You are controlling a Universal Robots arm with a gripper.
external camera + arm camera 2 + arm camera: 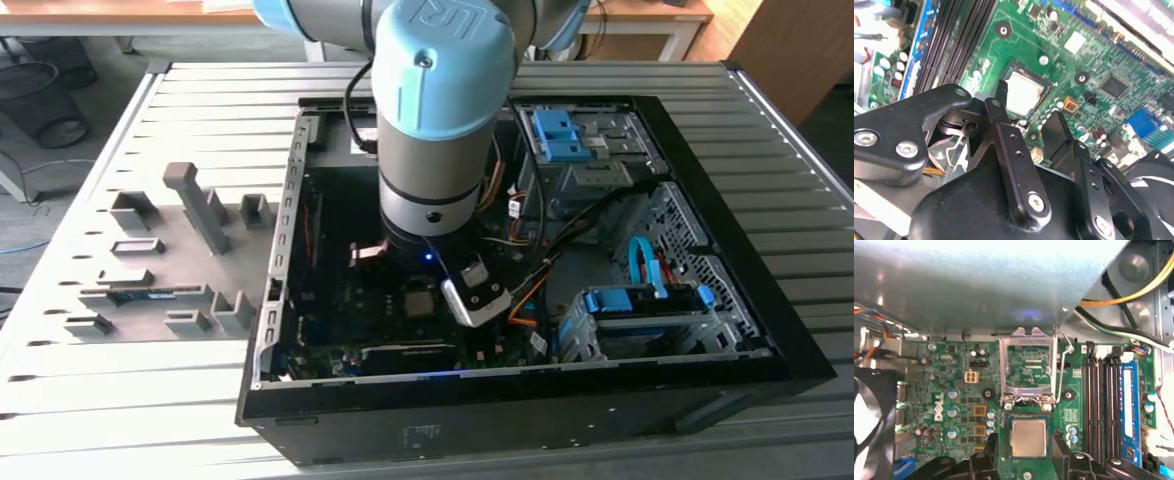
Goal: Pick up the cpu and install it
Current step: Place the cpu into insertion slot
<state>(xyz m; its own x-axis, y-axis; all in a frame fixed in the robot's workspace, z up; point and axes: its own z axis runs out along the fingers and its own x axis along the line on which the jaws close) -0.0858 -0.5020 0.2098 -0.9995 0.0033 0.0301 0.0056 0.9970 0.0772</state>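
Note:
The cpu point(1028, 436), a small square chip with a dull silver top, lies flat in its socket on the green motherboard point(954, 385). It also shows in the second wrist view as the cpu point(1024, 92). My gripper point(1024, 440) hangs just above it, open, with one black finger point(990, 442) on each side and a gap wider than the chip. In the second wrist view the gripper point(1029, 106) straddles the socket the same way. The socket's metal load plate point(1028, 367) stands swung open beside the chip. In the exterior view the arm point(434, 120) reaches down into the computer case point(747, 250).
Long black memory slots point(1101, 405) run beside the socket. A black fan point(871, 420) sits at the other side. Yellow and black cables point(1124, 300) cross a metal wall. Blue drive brackets point(641, 300) fill the case's side. A grey fixture tray point(160, 250) lies outside the case.

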